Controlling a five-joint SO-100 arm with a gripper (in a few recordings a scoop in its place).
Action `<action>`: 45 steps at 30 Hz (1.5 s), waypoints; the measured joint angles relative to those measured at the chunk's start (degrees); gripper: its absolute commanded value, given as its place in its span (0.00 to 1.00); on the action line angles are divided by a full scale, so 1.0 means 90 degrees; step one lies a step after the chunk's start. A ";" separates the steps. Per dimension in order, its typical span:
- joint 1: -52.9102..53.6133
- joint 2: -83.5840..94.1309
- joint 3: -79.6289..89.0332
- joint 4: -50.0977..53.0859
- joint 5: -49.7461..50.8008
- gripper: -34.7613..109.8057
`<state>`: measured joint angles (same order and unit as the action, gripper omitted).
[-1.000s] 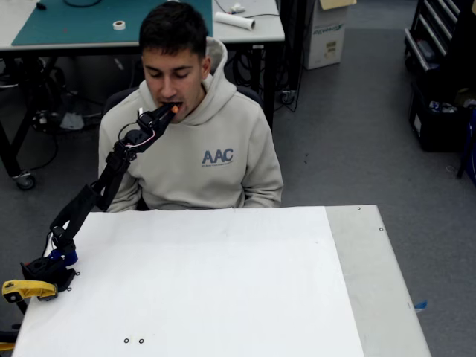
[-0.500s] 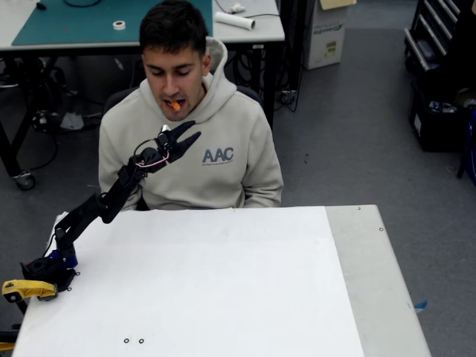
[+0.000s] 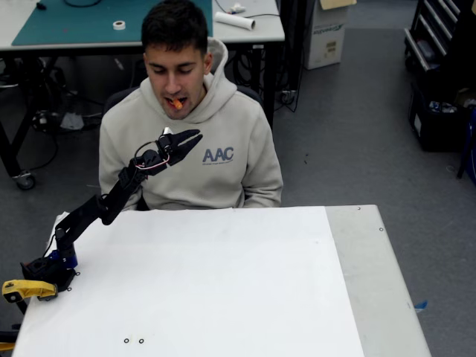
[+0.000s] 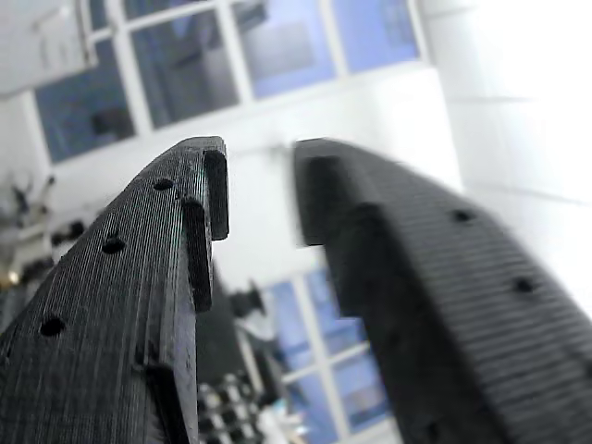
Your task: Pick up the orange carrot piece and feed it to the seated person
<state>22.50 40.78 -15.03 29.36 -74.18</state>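
Hovering in front of the seated person's chest, the gripper is spread a little, nothing between its fingers. Orange carrot piece sits in the person's open mouth, above the gripper and slightly to its left in the fixed view, apart from the fingertips. Black arm slopes down-left from the gripper to its base at the left edge of the white desk; yellow clamp lies just beside that base, well below the gripper. Wrist view: two dark fingers stand apart with an empty gap, blurred windows behind them.
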 measured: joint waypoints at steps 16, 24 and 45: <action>0.0000 0.0000 0.0420 0.0000 0.0186 0.23; 0.0000 0.1074 0.2480 0.0000 0.2002 0.23; -0.0059 0.6543 0.9687 0.0000 0.6650 0.23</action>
<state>21.97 99.67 72.16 29.36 -14.33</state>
